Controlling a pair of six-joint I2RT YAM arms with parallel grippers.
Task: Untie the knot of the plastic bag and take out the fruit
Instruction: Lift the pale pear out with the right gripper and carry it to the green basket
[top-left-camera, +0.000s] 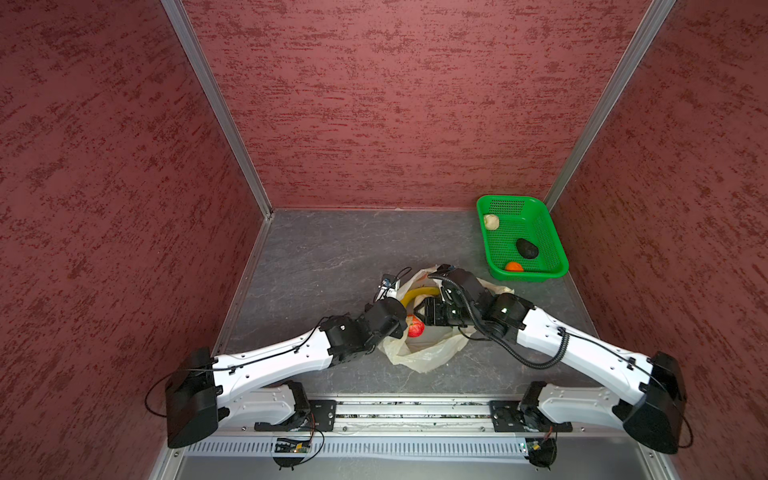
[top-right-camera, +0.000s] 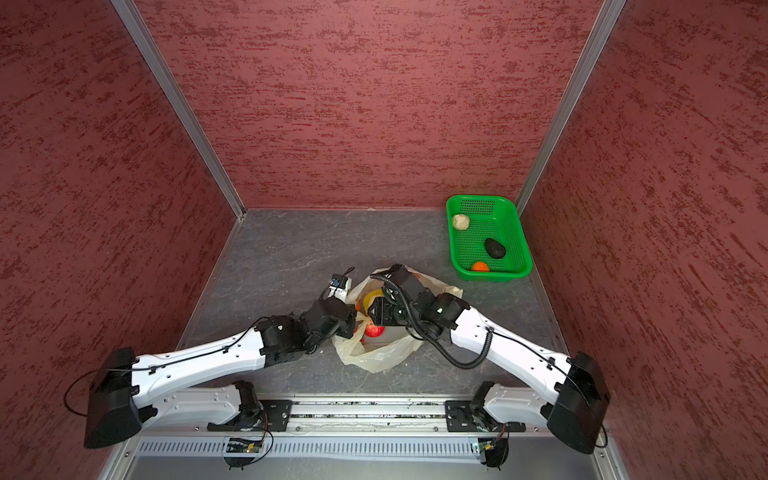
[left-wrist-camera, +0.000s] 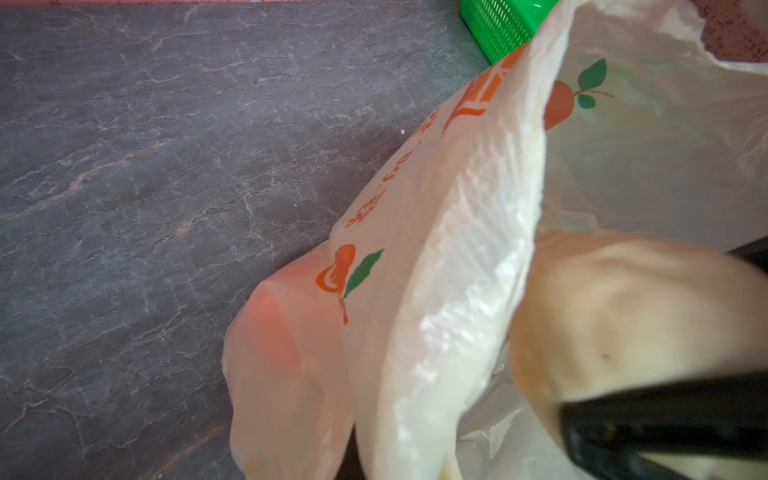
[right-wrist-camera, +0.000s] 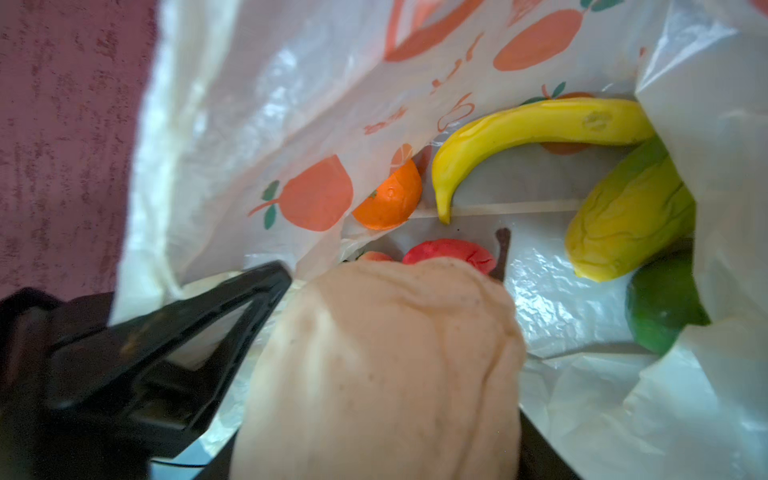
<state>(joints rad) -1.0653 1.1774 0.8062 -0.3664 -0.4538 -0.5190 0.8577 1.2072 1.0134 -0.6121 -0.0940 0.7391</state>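
Right wrist view: looks down into the bag (right-wrist-camera: 291, 104), whose mouth gapes wide.
Knot: none shows; with the mouth this open I judge it already undone.
Fruit in bag: banana (right-wrist-camera: 519, 129), orange (right-wrist-camera: 388, 199), apple (right-wrist-camera: 449, 251), mango (right-wrist-camera: 631, 216) and green fruit (right-wrist-camera: 660, 307) lie on the bag's floor. A fold of film half covers the orange and another hides part of the green fruit.
Right pincer (right-wrist-camera: 320, 276): inside the mouth, just above the apple, jaws closed on a cream-coloured fruit. I judge it is taking this fruit out of the bag.
Left pincer (left-wrist-camera: 544, 386): closed on the bag's rim, holding that wall upright, likely so the mouth gapes for the other arm.
Bag place: mid-counter (top-left-camera: 332, 257), between the two arms, near the basket.
Basket (top-left-camera: 532, 275): in the far right corner, apart from the bag. It holds a cream piece (top-left-camera: 491, 221), an avocado (top-left-camera: 527, 248) and a second orange (top-left-camera: 514, 266), so I judge it the drop-off.
Progress: three pieces out, one in the right jaws, five more seen inside.
Risk: the film is thin and lies close round the held fruit, so the jaws could drag plastic along with it.
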